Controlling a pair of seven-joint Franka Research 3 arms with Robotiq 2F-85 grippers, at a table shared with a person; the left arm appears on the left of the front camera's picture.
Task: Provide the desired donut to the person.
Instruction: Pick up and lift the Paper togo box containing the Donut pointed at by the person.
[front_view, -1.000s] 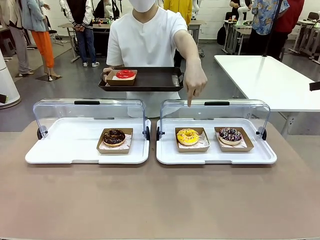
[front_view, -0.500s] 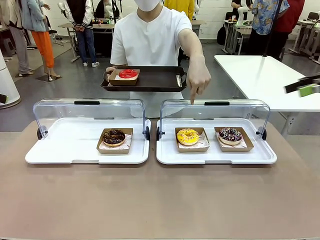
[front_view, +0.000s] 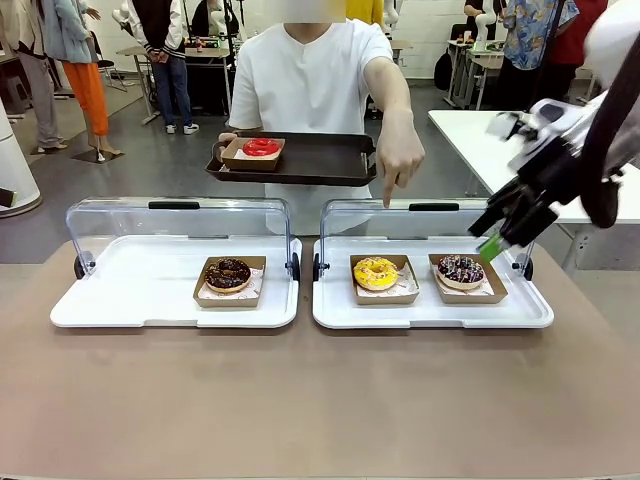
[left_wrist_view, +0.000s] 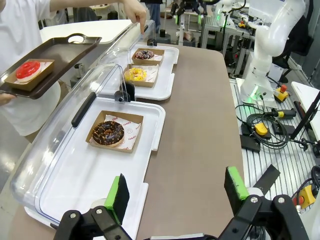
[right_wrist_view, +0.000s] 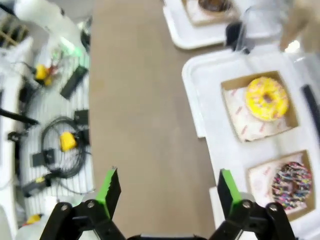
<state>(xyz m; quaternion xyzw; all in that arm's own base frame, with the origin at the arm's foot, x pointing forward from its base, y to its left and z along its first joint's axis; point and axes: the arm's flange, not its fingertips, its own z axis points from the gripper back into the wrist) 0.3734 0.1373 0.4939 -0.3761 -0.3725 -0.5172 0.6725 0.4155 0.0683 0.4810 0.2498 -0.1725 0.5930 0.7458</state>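
4 donuts (front_view: 376, 272): 3 across 2 white trays (front_view: 130, 290), 1 red donut (front_view: 261, 147) on the person's (front_view: 310, 80) dark tray (front_view: 320, 160). Wide open, empty: left gripper (left_wrist_view: 177, 187), right gripper (front_view: 485, 238).

— Is the left gripper (left_wrist_view: 177, 190) holding something?
— No, its jaws are wide apart. Beyond it the chocolate donut (left_wrist_view: 107, 132) sits in a white tray (left_wrist_view: 80, 170); the person's hand (left_wrist_view: 134, 9) points down farther off.

Donuts, 4: 1 chocolate donut (front_view: 228, 273) in left display case (front_view: 130, 305); 1 yellow donut (front_view: 376, 272) and 1 sprinkled donut (front_view: 461, 268) in right display case (front_view: 525, 312); 1 red donut (front_view: 261, 147) on far dark tray (front_view: 325, 160). Cardboard trays (front_view: 255, 264): 4, 1 per donut. Display cases: 2, each with 1 clear lid (front_view: 120, 222).
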